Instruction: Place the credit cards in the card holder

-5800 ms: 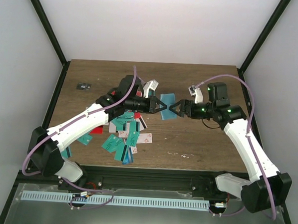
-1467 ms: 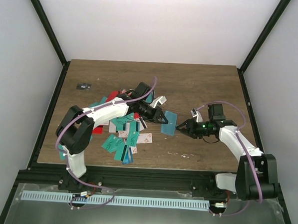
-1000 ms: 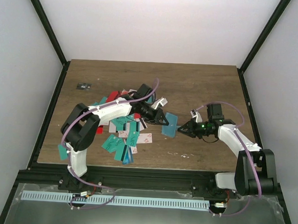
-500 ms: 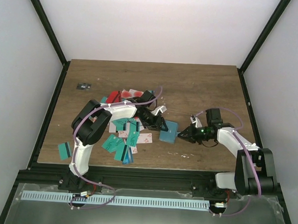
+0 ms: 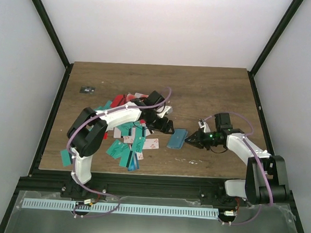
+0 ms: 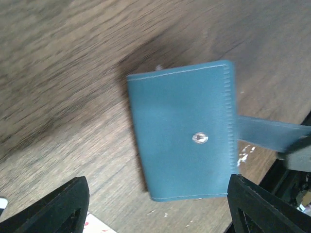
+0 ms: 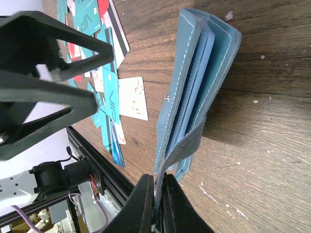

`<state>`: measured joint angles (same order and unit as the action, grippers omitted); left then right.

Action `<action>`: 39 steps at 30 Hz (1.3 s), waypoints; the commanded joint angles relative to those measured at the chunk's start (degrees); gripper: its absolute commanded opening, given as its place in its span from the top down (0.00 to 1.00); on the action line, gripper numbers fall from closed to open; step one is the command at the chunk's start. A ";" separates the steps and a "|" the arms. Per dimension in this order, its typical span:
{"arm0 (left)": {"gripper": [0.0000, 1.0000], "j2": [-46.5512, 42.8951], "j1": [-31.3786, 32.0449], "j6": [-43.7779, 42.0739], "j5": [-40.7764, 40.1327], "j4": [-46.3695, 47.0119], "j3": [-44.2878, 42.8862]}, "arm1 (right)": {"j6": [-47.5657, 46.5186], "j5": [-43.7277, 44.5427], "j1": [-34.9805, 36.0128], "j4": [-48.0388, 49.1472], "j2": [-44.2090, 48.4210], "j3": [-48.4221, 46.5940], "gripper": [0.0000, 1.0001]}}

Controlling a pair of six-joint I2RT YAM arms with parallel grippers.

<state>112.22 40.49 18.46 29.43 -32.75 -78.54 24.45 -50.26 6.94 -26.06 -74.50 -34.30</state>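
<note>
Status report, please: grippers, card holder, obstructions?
Left gripper: jaws open over card holder. Right gripper: jaws shut on its strap. Holder folded; credit cards loose beside it.

Brown wooden table (image 5: pixel 214 85) between plain white walls (image 5: pixel 160 28), black corner posts (image 5: pixel 47 24).

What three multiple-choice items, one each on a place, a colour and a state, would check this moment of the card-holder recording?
1. Where does the card holder lie?
A) on the bare table, right of the card pile
B) on top of the pile
C) at the table's far edge

2. What colour is its outside?
A) red
B) white
C) blue-teal

3. How do the right jaws stand?
A) wide open
B) shut on the holder's strap
C) out of view

Key: 1 A, the top view shows it on wood, apart from the cards. 2 C, the left wrist view shows its blue-teal cover. 3 B, the right wrist view shows them pinching the strap.
</note>
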 commanded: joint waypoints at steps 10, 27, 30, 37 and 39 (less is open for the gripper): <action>0.18 2.19 6.17 -1.30 -5.54 -2.88 -7.69 | -3.10 -1.20 0.27 -1.93 0.73 -3.04 0.99; 0.18 6.94 7.57 -3.42 -8.35 -6.48 -11.46 | -2.85 0.11 0.27 -2.53 1.90 -3.11 0.99; 0.20 7.04 7.52 -4.20 -10.00 -7.06 -11.28 | -2.67 0.40 0.27 -2.57 1.96 -3.21 0.99; 0.24 5.30 7.19 -3.49 -13.07 -6.66 -11.98 | -3.80 3.28 0.27 -5.72 1.27 -3.76 0.99; 0.25 4.84 6.43 -3.15 -13.33 -6.49 -11.98 | -3.50 4.04 0.27 -6.11 0.70 -3.61 0.99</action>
<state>118.19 47.77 15.33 18.68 -38.85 -89.03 21.65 -48.21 6.94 -29.93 -73.58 -35.97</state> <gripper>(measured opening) 0.758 0.046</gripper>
